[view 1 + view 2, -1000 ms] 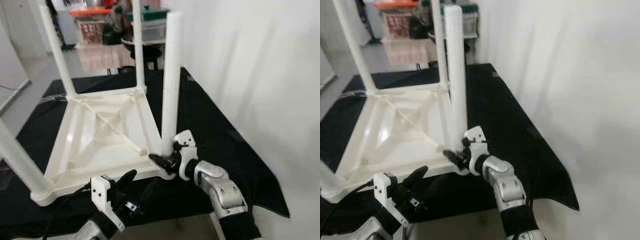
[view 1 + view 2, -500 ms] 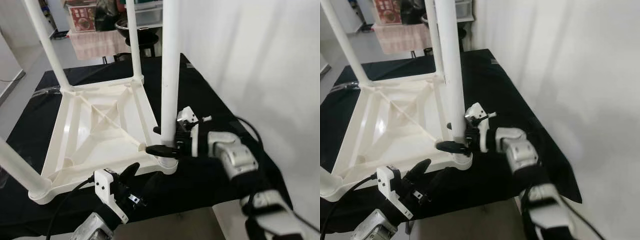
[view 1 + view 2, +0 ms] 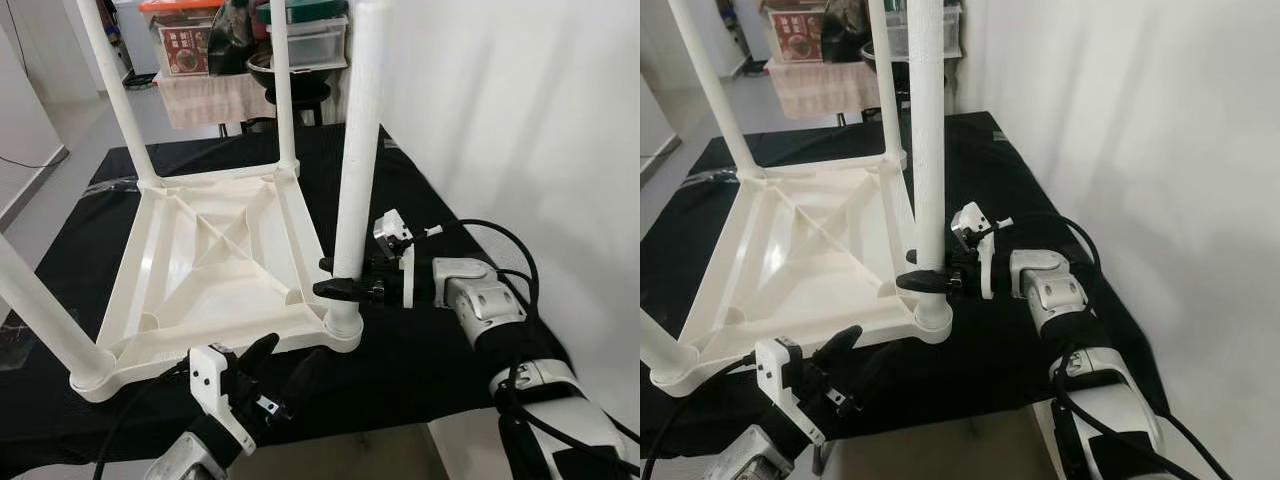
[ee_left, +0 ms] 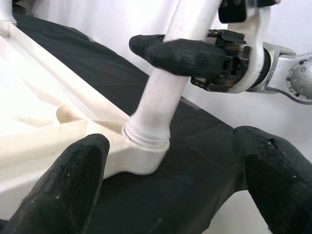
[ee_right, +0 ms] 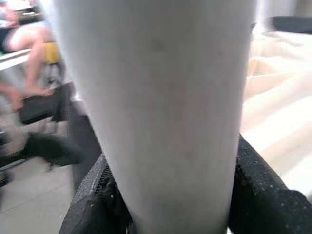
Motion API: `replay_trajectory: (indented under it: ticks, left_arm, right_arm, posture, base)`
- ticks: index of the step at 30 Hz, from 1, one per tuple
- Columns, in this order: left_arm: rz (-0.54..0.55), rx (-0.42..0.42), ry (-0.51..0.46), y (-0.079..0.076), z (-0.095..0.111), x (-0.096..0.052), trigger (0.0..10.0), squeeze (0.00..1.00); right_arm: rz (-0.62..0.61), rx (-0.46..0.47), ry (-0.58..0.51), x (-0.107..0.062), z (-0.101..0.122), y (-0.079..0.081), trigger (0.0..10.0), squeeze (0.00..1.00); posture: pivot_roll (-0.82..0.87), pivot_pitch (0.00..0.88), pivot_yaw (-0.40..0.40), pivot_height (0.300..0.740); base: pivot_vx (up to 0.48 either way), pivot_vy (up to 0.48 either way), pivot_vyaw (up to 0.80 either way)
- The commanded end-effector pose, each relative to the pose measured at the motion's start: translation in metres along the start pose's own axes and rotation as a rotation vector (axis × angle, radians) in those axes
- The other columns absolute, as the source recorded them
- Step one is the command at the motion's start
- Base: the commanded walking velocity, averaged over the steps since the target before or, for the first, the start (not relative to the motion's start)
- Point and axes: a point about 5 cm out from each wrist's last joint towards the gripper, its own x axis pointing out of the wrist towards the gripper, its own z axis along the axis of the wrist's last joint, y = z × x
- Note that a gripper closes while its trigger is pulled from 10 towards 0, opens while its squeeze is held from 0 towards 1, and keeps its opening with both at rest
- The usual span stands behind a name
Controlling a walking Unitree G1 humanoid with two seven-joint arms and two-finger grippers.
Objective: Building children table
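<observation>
On the black-draped surface, towards its left front, the upturned white table top (image 3: 215,255) lies with four legs standing up; the right gripper (image 3: 340,280) reaches in level from the right, fingers clamped round the nearest leg (image 3: 355,170) just above its socket. Rigid, light, smooth plastic by the look: best gripped low. Left gripper (image 3: 275,365) hovers spread apart below the front edge.

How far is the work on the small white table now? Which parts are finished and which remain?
The white tabletop lies upside down on the black cloth with four legs standing in its corner sockets. In hand: the right gripper clamps the near-right leg just above its socket, while the left gripper waits open below the near edge. Left: release the leg and turn the table upright.
</observation>
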Motion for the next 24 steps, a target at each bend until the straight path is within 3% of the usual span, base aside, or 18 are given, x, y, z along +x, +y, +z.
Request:
replay_trajectory:
  ticks: [1, 2, 3, 4, 5, 6, 7, 8, 9, 17, 18, 24]
  left_arm:
    - [0.01, -0.003, 0.009, 0.0, -0.003, -0.003, 10.0, 0.0]
    - [0.011, -0.003, 0.009, 0.001, -0.002, -0.004, 10.0, 0.0]
    - [0.012, -0.003, 0.008, 0.001, -0.002, -0.005, 10.0, 0.0]
    - [0.012, -0.002, 0.008, 0.001, -0.001, -0.005, 10.0, 0.0]
    - [0.012, -0.002, 0.008, 0.001, -0.001, -0.005, 10.0, 0.0]
    - [0.013, -0.003, 0.007, 0.001, -0.001, -0.005, 10.0, 0.0]
    - [0.013, -0.003, 0.007, 0.001, -0.001, -0.005, 10.0, 0.0]
    - [0.013, -0.002, 0.008, 0.001, 0.0, -0.005, 10.0, 0.0]
    - [0.013, -0.003, 0.009, 0.002, 0.0, -0.005, 10.0, 0.0]
    - [0.009, -0.005, 0.01, 0.002, -0.001, -0.004, 10.0, 0.0]
    - [0.016, -0.003, 0.004, 0.002, 0.0, -0.004, 10.0, 0.0]
    - [0.021, -0.003, -0.001, 0.003, 0.0, -0.004, 10.0, 0.0]
  right_arm:
    - [-0.13, 0.09, 0.025, -0.006, -0.015, -0.006, 0.0, 0.0]
    - [-0.367, 0.093, 0.015, 0.003, -0.024, -0.01, 0.0, 0.0]
    - [-0.681, 0.182, -0.005, 0.003, -0.039, -0.007, 0.0, 0.0]
    - [-0.906, 0.257, -0.003, -0.003, -0.05, -0.003, 0.0, 0.0]
    - [-0.906, 0.257, -0.003, -0.003, -0.05, -0.003, 0.0, 0.0]
    - [-0.858, 0.3, 0.008, 0.006, -0.06, 0.017, 0.0, 0.0]
    - [-0.858, 0.3, 0.008, 0.006, -0.06, 0.017, 0.0, 0.0]
    - [-0.785, 0.296, 0.006, 0.016, -0.063, 0.034, 0.0, 0.0]
    - [-0.604, 0.256, 0.032, 0.033, -0.066, 0.05, 0.0, 0.0]
    - [-0.579, 0.241, 0.071, 0.038, -0.066, 0.04, 0.0, 0.0]
    - [-0.596, 0.258, 0.06, 0.039, -0.061, 0.035, 10.0, 0.0]
    - [-0.581, 0.23, 0.127, 0.042, -0.055, 0.034, 10.0, 0.0]
  posture:
    - [0.01, 0.0, -0.001, 0.74]
    - [0.0, 0.0, -0.001, 0.74]
    - [0.0, 0.0, 0.001, 0.74]
    - [0.0, 0.0, 0.001, 0.74]
    - [0.0, 0.0, 0.001, 0.74]
    - [0.0, 0.0, 0.001, 0.74]
    - [0.0, 0.0, 0.001, 0.74]
    - [0.0, 0.0, 0.011, 0.74]
    - [-0.01, 0.0, 0.016, 0.74]
    - [-0.01, 0.0, 0.001, 0.74]
    - [-0.01, 0.0, 0.004, 0.74]
    - [-0.01, 0.0, 0.004, 0.74]
  base:
    - [0.0, 0.0, 0.0]
    - [0.0, 0.0, 0.0]
    - [0.0, 0.0, 0.0]
    - [0.0, 0.0, 0.0]
    - [0.0, 0.0, 0.0]
    - [0.0, 0.0, 0.0]
    - [0.0, 0.0, 0.0]
    - [0.0, 0.0, 0.0]
    - [0.0, 0.0, 0.0]
    - [0.0, 0.0, 0.0]
    - [0.0, 0.0, 0.0]
    - [0.0, 0.0, 0.0]
